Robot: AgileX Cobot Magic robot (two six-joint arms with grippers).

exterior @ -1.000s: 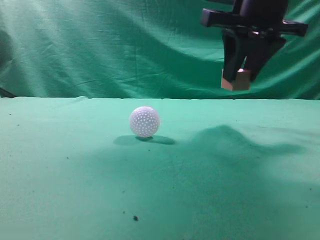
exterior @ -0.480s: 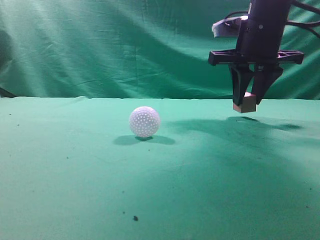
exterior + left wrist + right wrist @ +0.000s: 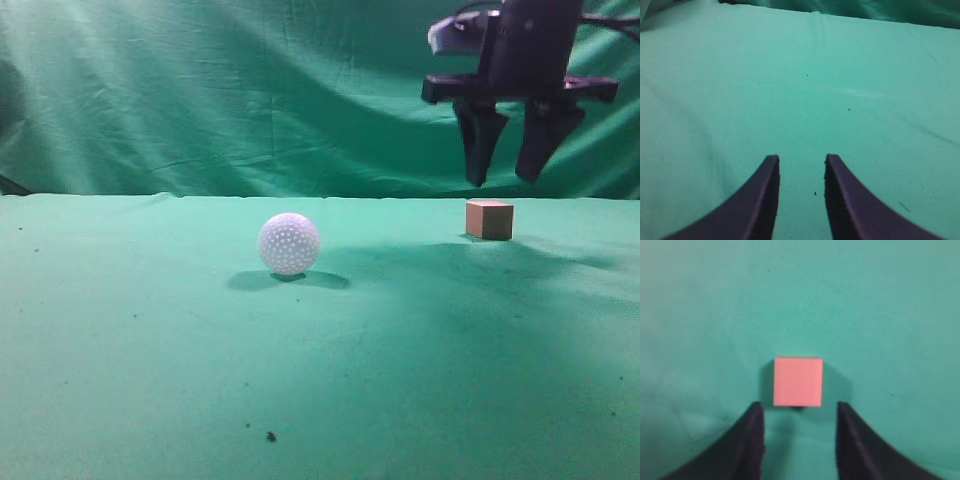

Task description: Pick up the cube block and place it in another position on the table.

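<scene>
The cube block (image 3: 489,219) rests on the green table (image 3: 150,330) at the far right, reddish-brown with a pinkish top. In the right wrist view it (image 3: 798,381) lies just beyond the fingertips. My right gripper (image 3: 507,180) is open and empty, hanging just above the cube; it also shows in the right wrist view (image 3: 799,407). My left gripper (image 3: 801,159) is open and empty over bare green cloth; it is out of the exterior view.
A white dimpled ball (image 3: 289,243) sits on the table left of the cube, well apart from it. A wrinkled green curtain (image 3: 200,90) hangs behind. A few dark specks (image 3: 270,436) dot the cloth near the front.
My right gripper lowered the cube to the table, opened and let it go, then rose a little above it. The ball has not moved.
</scene>
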